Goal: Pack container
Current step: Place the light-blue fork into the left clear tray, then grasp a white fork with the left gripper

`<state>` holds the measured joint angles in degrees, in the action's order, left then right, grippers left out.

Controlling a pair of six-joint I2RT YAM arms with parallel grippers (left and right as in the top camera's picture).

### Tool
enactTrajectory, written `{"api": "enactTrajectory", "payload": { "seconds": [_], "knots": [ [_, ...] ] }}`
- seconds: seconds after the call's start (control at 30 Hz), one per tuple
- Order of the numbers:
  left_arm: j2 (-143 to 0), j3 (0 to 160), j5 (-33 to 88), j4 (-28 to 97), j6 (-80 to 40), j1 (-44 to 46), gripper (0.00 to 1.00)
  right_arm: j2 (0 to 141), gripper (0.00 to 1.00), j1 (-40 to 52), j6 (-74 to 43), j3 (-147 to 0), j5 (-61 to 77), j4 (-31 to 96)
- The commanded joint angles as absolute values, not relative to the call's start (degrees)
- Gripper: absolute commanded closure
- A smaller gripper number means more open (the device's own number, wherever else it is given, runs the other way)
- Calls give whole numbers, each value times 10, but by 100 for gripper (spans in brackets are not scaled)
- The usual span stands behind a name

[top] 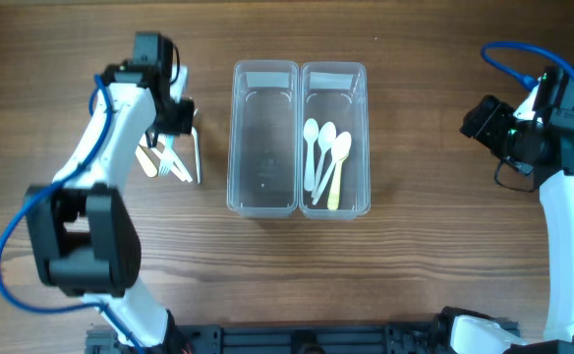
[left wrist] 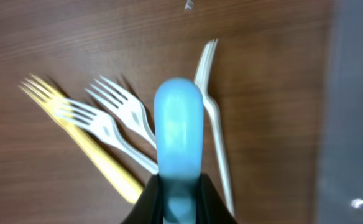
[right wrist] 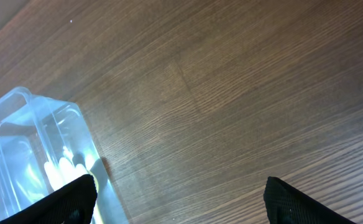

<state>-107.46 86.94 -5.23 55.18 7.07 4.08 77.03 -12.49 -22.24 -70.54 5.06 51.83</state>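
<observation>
Left wrist shows four forks (left wrist: 127,115) the right wrist misses; right tool (right wrist: 181,194) gapes wide, left tool (top: 177,120) unclear

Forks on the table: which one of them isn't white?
The yellow fork, leftmost in the left wrist view. The other forks beside it are all white.
</observation>
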Motion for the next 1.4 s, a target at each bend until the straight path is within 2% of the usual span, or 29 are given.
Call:
{"api": "enactTrajectory", "payload": {
  "seconds": [0.0, 0.13, 0.2, 0.3, 0.4, 0.43, 0.47, 0.57, 0.63, 0.67, 0.8, 0.87, 1.0, 1.23, 1.37],
  "knots": [
    [-995, 942, 4, 603, 4, 111, 96, 775, 14, -126, -227, -712, 43, 517],
    [-977, 941, 38, 601, -53, 228, 96, 775, 13, -126, -227, -712, 43, 516],
    [-1000, 941, 15, 594, -154, 270, 96, 775, 13, -126, -227, -712, 43, 517],
    [-1051, 938, -3, 587, -248, 288, 92, 775, 13, -126, -227, -712, 45, 517],
    [-1127, 938, -3, 573, -249, 289, 91, 775, 13, -126, -226, -712, 51, 517],
    [-1137, 938, -3, 572, -249, 289, 87, 775, 13, -126, -226, -712, 51, 517],
    [-1138, 938, -3, 572, -249, 288, 80, 775, 13, -126, -226, -712, 51, 517],
    [-1119, 958, -3, 592, -242, 282, 36, 775, 13, -126, -227, -712, 51, 517],
    [-1093, 982, -3, 613, -213, 272, 21, 775, 13, -126, -227, -712, 52, 517],
    [-1080, 987, -3, 616, -204, 267, 18, 775, 13, -126, -227, -712, 52, 517],
    [-1049, 989, -11, 616, -197, 205, 16, 775, 13, -126, -227, -712, 54, 516],
    [-1071, 989, 17, 607, -199, 112, 20, 775, 13, -126, -227, -712, 60, 515],
    [-1118, 989, 76, 609, -141, 14, 25, 775, 13, -126, -227, -712, 60, 515],
    [-1233, 989, 20, 611, -60, 41, 25, 775, 13, -126, -226, -712, 60, 519],
    [-1265, 989, 14, 613, -30, 42, 39, 775, 13, -126, -226, -712, 60, 519]
  ]
}}
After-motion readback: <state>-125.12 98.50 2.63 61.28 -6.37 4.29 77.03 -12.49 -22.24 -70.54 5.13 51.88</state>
